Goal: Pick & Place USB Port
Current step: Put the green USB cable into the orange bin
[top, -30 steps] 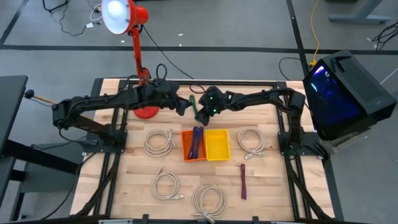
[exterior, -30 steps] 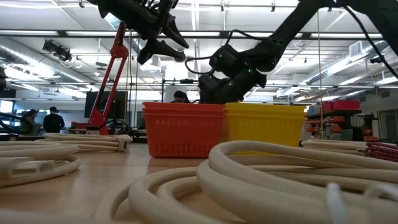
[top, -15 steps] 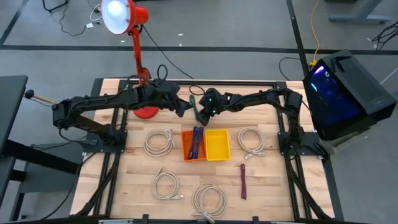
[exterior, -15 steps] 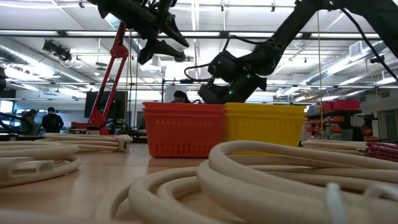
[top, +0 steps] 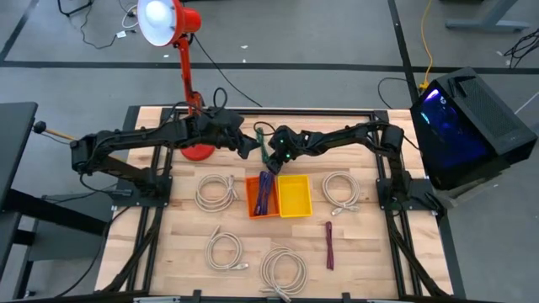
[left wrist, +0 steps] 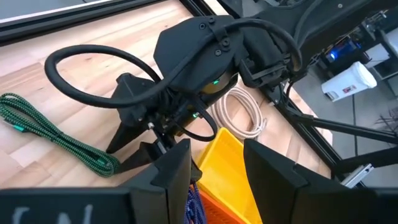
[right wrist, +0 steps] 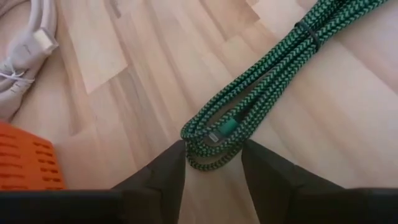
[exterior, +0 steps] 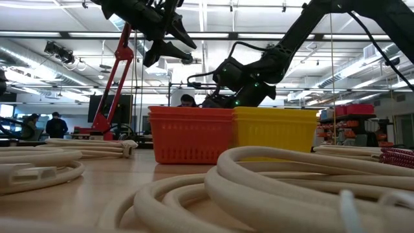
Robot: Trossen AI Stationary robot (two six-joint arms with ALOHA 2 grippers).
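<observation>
1. The pale slatted wooden table carries everything; only the high view lays it all out, the two bins at the middle with cream cable coils around them.
2. My two dark arms meet at the far side of the table, behind the bins. The low view shows only the left gripper raised above the bin rims, which the high view cannot tell.
3. The orange plastic mesh bin and the yellow plastic mesh bin stand touching side by side. From above, dark blue-purple cables lie in the orange one; the low view shows only the bins' walls.
4. My right gripper hangs over the green braided USB cable, fingers apart with the bundle's folded end between the tips. Whether they touch it, I cannot tell. The cable lies on the wood just behind the orange bin.
5. My left gripper hovers open just beside the right wrist, holding nothing.
6. A maroon braided cable lies alone near the table's front right.
7. I can read no lettering anywhere.
</observation>
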